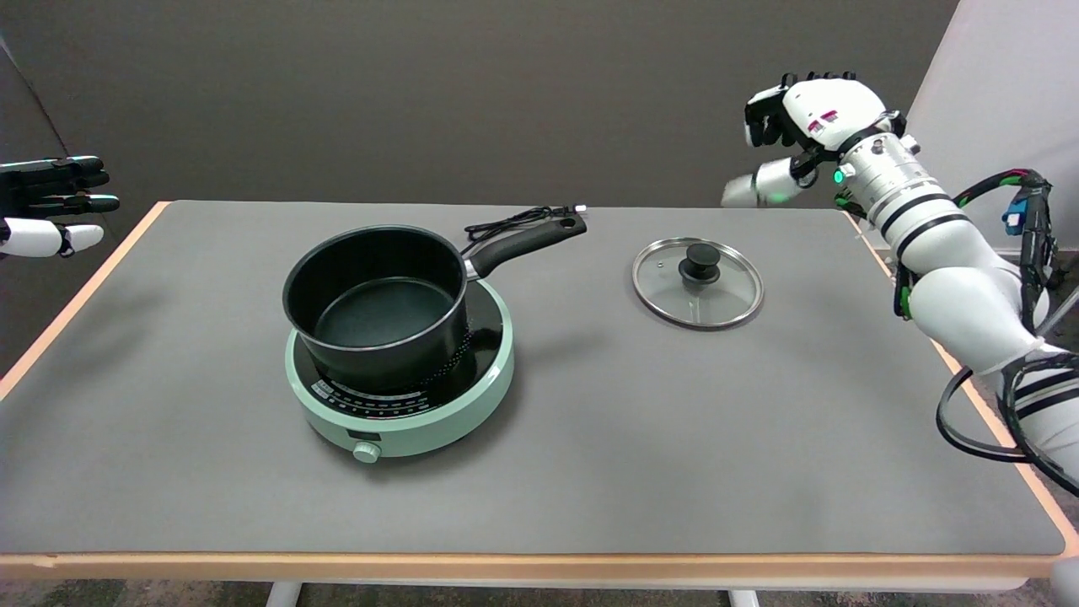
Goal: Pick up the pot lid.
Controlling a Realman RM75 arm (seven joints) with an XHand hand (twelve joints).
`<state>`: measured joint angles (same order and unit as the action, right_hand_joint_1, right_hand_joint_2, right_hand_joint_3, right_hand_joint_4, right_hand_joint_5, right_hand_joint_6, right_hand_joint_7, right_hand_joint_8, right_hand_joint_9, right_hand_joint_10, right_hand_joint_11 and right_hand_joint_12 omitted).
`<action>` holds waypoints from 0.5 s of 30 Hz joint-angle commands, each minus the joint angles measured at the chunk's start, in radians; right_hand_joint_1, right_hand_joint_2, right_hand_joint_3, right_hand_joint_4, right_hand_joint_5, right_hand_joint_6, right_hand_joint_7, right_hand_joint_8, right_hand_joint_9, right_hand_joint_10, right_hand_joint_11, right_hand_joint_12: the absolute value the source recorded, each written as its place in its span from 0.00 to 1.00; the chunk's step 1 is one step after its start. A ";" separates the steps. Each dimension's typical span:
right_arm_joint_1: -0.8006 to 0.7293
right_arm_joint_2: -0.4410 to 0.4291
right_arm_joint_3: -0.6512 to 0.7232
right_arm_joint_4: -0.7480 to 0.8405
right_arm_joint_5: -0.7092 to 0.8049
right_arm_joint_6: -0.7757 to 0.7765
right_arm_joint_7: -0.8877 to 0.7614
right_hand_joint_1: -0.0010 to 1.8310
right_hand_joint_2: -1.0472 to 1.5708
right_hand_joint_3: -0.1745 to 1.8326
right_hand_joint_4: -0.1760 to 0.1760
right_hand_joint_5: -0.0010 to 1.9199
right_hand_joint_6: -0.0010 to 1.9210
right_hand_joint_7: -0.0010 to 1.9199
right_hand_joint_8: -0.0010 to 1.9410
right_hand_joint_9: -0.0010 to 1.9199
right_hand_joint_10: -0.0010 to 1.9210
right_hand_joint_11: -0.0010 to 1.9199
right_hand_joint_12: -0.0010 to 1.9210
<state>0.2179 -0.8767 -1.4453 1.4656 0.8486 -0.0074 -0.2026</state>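
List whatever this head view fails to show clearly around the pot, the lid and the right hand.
- Right hand: palm turned away, so finger spacing is unclear.
- Cooker: panel markings too small to read.
- Cable: its run behind the pot handle is hidden.
- Pot lid: the glass hides nothing, but its rim contact is too fine to judge.

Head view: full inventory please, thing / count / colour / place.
pot lid: 1, clear glass with metal rim and black knob, flat on the table right of centre
pot: 1, black, uncovered, on the cooker, handle pointing to the far right
cooker: 1, pale green with black top, left of centre
cable: 1, black, behind the pot handle
table: 1, grey top with light wood edge
right hand: 1, black and white, in the air above the table's far right edge, holding nothing
left hand: 1, black and white, in the air at the far left
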 commanded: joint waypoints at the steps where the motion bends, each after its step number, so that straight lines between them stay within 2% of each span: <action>1: 0.064 0.046 -0.086 -0.064 0.005 -0.003 0.000 0.50 0.82 0.22 1.00 0.40 0.69 0.48 0.28 0.45 0.41 0.30 0.61; 14: 0.107 0.051 -0.161 -0.093 0.008 -0.036 0.001 0.50 0.82 0.22 1.00 0.40 0.69 0.48 0.28 0.45 0.41 0.30 0.60; 15: 0.108 0.051 -0.165 -0.093 0.008 -0.044 0.001 0.46 0.77 0.31 1.00 0.39 0.59 0.48 0.27 0.45 0.41 0.30 0.61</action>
<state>0.2759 -0.8413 -1.5322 1.4087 0.8533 -0.0115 -0.2021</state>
